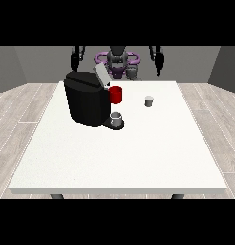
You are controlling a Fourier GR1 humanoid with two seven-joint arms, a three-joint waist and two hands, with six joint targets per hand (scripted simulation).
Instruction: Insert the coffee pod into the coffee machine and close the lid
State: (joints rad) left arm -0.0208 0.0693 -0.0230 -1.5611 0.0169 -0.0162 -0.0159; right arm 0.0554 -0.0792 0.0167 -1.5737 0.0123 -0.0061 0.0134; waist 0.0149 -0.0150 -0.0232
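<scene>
A large white surface [114, 158] stands on a floor [24, 115] of pale wood-look planks, with plain grey walls [38, 62] behind under even light

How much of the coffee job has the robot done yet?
Nothing looks done yet. The coffee machine has its lid up, and the coffee pod sits alone on the white table. Both robot hands, at the view's left and right, hang raised and hold nothing. Left: grab the pod, insert it, close the lid.

Black coffee machine [86, 103], lid [101, 75] raised, grey coffee pod [149, 101] apart
</scene>
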